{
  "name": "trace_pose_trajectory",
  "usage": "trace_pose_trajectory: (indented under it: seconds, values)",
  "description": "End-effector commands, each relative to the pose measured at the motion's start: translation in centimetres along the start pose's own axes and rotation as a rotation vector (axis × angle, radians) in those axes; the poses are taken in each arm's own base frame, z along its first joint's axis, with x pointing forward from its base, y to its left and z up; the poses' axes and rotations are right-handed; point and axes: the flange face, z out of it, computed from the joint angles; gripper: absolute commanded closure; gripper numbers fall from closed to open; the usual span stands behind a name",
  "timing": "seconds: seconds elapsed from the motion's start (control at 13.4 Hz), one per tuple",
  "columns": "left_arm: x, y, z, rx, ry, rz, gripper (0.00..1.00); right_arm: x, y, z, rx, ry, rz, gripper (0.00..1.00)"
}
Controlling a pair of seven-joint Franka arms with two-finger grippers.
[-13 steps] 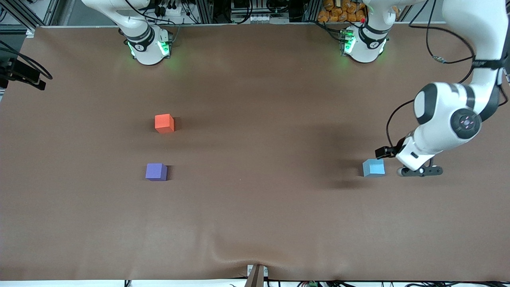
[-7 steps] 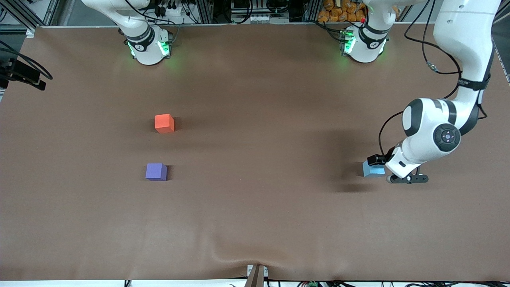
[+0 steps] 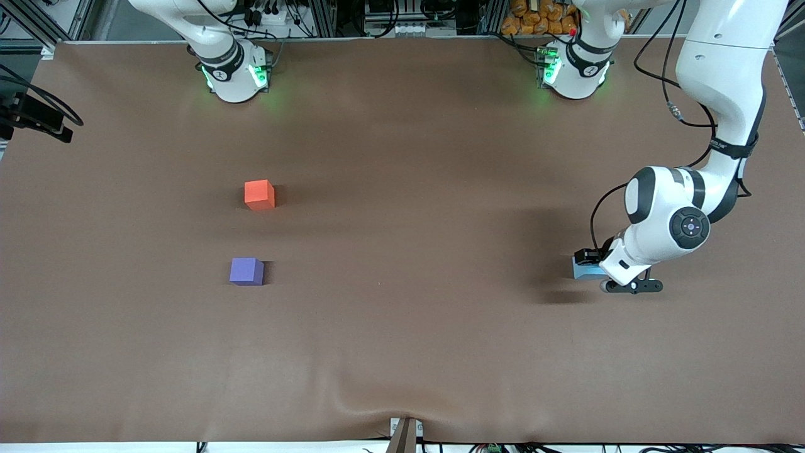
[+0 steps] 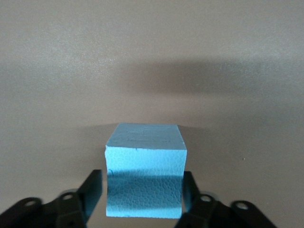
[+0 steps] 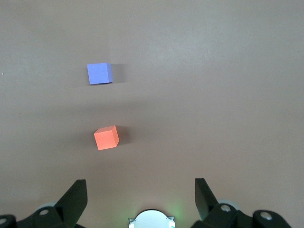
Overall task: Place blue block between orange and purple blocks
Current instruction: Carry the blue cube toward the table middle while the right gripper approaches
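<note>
the blue block (image 3: pixel 585 271) sits on the brown desk (image 3: pixel 402 340) toward the left arm's end, about as near the front camera as the purple block (image 3: pixel 246 271). the left tool (image 3: pixel 594 267) is down at desk level around the blue block; in the left wrist view its two dark fingers (image 4: pixel 92 194) stand one at each side face of the cube (image 4: pixel 145 171), touching or all but touching it, with the block resting on the desk between them. whether the grip is fully tight cannot be told. the purple block lies well apart from it, toward the right arm's end. the orange block (image 3: pixel 259 194) is a little farther from the front camera than the purple one, with bare desk between the two. the right tool (image 5: pixel 141 199) waits high over the desk by its own base, fingers spread wide with nothing between them, and its wrist view looks down on the orange block (image 5: pixel 106 137) and the purple block (image 5: pixel 99 73).
</note>
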Motion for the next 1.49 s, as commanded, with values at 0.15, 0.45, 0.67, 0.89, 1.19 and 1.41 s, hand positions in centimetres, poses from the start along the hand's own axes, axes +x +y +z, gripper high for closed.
trace_pose_trajectory:
  seconds: [0.15, 0.45, 0.67, 0.89, 1.19, 1.41]
  values:
    - [0.6, 1.7, -0.1, 0.004, 0.014, 0.051, 1.00, 0.0, -0.1, -0.1, -0.013, -0.005, -0.008, 0.00]
    - [0.3, 14.3, -4.6, -0.088, 0.076, 0.204, 1.00, 0.1, -0.1, 0.1, -0.013, -0.010, -0.008, 0.00]
    - [-1.5, 25.7, -6.9, -0.130, 0.124, 0.302, 1.00, 0.1, -0.1, 0.1, -0.013, -0.010, -0.008, 0.00]
    - [-4.5, 36.2, -7.3, -0.158, 0.109, 0.299, 1.00, 0.3, 0.0, 0.2, -0.013, -0.013, -0.003, 0.00]
    - [-9.3, 47.0, -5.6, -0.189, 0.093, 0.331, 1.00, 3.4, -1.5, 2.9, -0.010, -0.014, -0.021, 0.00]
    - [-12.0, 50.2, -1.1, -0.138, 0.072, 0.373, 1.00, 7.9, -2.8, 7.9, -0.010, -0.029, -0.039, 0.00]
